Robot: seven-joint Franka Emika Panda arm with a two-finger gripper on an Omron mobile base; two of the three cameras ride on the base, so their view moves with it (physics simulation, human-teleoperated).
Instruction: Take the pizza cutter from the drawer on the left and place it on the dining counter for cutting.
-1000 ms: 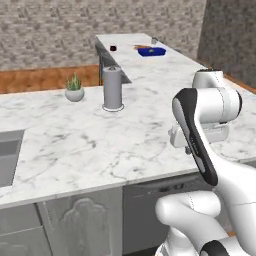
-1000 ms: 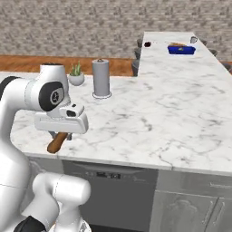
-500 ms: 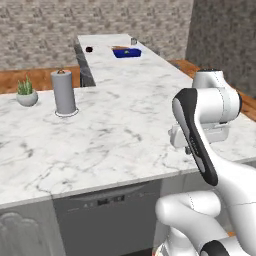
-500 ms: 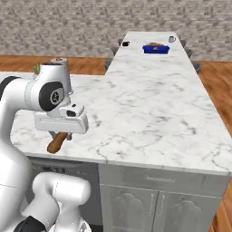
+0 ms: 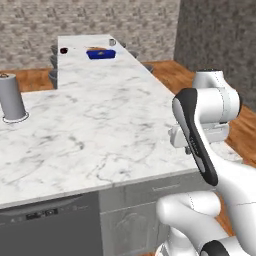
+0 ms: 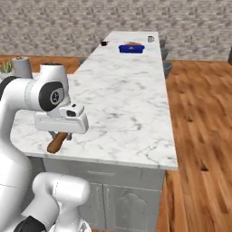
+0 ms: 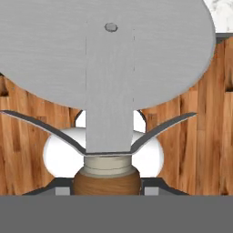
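My gripper [image 6: 60, 134] is shut on the pizza cutter's brown wooden handle [image 6: 56, 143], which hangs just off the near edge of the marble counter at my left. In the hand view the cutter's round grey blade [image 7: 107, 50] fills the top, and the handle [image 7: 107, 181] sits between my fingertips [image 7: 63, 188]. The dining counter [image 6: 136, 68] runs away from me as a long white marble top; in the left base view the dining counter [image 5: 82, 62] lies at the upper left. A drawer is in view below the marble counter.
A blue dish [image 6: 131, 47] and a small cup [image 6: 150, 39] stand at the counter's far end. A grey paper towel roll [image 5: 11, 97] stands at the left. Dark stools [image 6: 166, 67] line the right side, beside wooden floor [image 6: 199, 136]. Grey cabinet fronts [image 6: 131, 199] sit below.
The whole scene has slid left in both base views, so the base has driven right along the counter. The arm's pose and its hold on the cutter are the same.
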